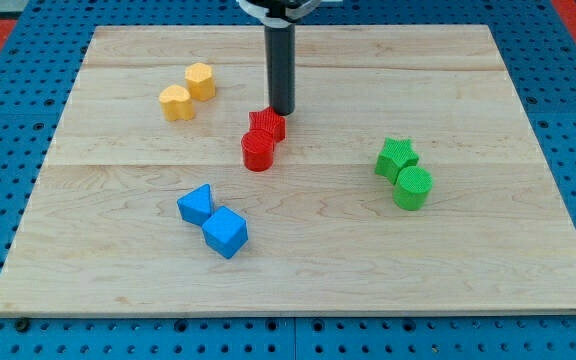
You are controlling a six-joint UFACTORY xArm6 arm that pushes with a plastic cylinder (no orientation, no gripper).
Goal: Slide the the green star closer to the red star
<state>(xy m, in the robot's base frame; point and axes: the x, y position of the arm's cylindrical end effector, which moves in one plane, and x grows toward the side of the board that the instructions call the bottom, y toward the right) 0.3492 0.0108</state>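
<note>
The green star (396, 157) lies at the view's right, touching a green cylinder (413, 188) just below and right of it. The red star (267, 125) lies near the middle of the board, touching a red cylinder (257, 151) just below it. My tip (282, 112) stands just above and right of the red star, close to or touching it, and far to the left of the green star.
Two yellow blocks (188, 92) sit side by side at the upper left. A blue block (196, 205) and a blue cube (226, 233) touch at the lower left. The wooden board (468, 280) rests on a blue pegboard.
</note>
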